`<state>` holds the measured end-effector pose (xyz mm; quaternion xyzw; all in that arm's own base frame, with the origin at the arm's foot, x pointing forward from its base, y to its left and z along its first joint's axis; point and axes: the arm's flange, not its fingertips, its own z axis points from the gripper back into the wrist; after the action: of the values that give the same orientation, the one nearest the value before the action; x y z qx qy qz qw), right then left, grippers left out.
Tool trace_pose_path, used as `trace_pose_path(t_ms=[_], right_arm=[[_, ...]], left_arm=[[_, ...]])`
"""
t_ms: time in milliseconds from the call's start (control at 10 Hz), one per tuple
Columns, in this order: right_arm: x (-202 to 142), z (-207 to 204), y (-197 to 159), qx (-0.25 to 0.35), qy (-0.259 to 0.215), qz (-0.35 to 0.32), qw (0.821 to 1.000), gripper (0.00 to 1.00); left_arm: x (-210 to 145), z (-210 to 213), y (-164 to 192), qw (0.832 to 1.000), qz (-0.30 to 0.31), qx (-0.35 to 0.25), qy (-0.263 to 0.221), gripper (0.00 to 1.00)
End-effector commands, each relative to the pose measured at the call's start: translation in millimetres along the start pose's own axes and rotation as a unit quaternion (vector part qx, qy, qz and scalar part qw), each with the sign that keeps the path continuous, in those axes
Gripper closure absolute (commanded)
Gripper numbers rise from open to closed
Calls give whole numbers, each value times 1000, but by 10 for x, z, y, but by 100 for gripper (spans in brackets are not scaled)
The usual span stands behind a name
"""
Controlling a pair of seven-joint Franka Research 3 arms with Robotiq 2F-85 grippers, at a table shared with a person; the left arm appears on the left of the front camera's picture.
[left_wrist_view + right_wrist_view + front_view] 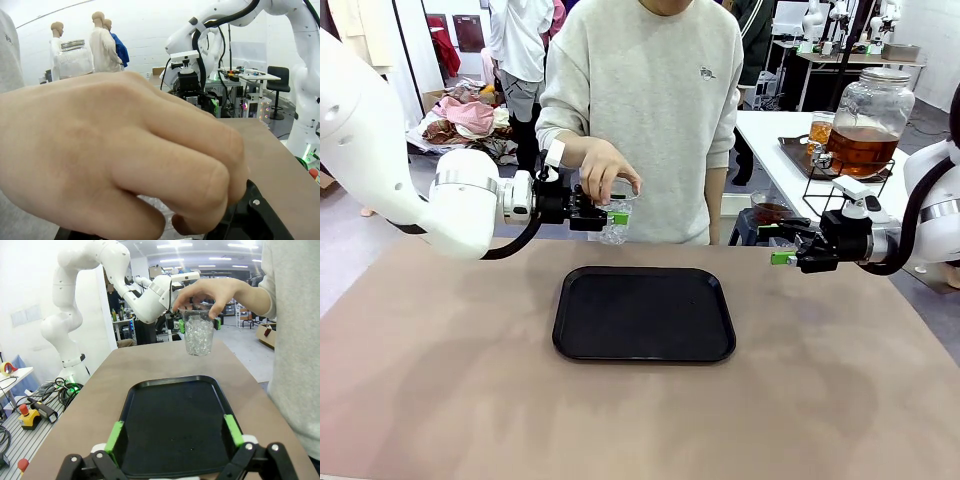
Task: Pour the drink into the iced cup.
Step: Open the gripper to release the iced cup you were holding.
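- The iced cup (616, 222), a clear plastic cup packed with ice, hangs in the air beyond the far edge of the black tray (644, 313), not over it and touching nothing below.
- The person's hand (607, 170) pinches the cup by its rim from above; in the right wrist view the cup (198, 335) hangs from those fingers (212, 292) with open air between its base and the table.
- The left gripper (615, 216) is level with the cup, a green pad against the cup's near wall; whether the fingers are closed on the cup I cannot tell, since the left wrist view has the person's hand (115, 160) across it.
- The right gripper (782, 244) hovers off the tray's right side, well apart from the cup, fingers spread wide and holding nothing; in its own view the green pads (114, 436) stand about as far apart as the tray (175, 415) is wide.
- The tray's flat bed is bare, and a raised rim runs all round it.
- The brown table (440, 390) lies open on every side of the tray.
- The drink (861, 150), amber-brown, fills the lower part of a large glass jar on a wire stand on a white side table, far right of the tray.
- Behind the tray stands the person in a grey sweatshirt (650, 100).
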<state>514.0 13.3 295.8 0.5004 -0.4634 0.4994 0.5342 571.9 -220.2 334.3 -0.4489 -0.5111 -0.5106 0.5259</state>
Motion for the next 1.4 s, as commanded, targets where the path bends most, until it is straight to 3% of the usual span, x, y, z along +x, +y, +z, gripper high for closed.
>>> trace_pose_path(t_ms=[0,300,500,1000,1300], right_arm=[[31,-2,-14,1,1,0,1000,0],[31,-2,-14,1,1,0,1000,0],[31,-2,-14,1,1,0,1000,0],[31,-2,-14,1,1,0,1000,0],[31,-2,-14,1,1,0,1000,0]], left_arm=[[24,-9,1,1000,-2,0,-2,19],[24,-9,1,1000,-2,0,-2,19],[-1,7,13,1000,-3,-1,3,0],[-142,296,-74,1000,9,4,-1,0],[-276,775,-267,999,30,16,12,0]])
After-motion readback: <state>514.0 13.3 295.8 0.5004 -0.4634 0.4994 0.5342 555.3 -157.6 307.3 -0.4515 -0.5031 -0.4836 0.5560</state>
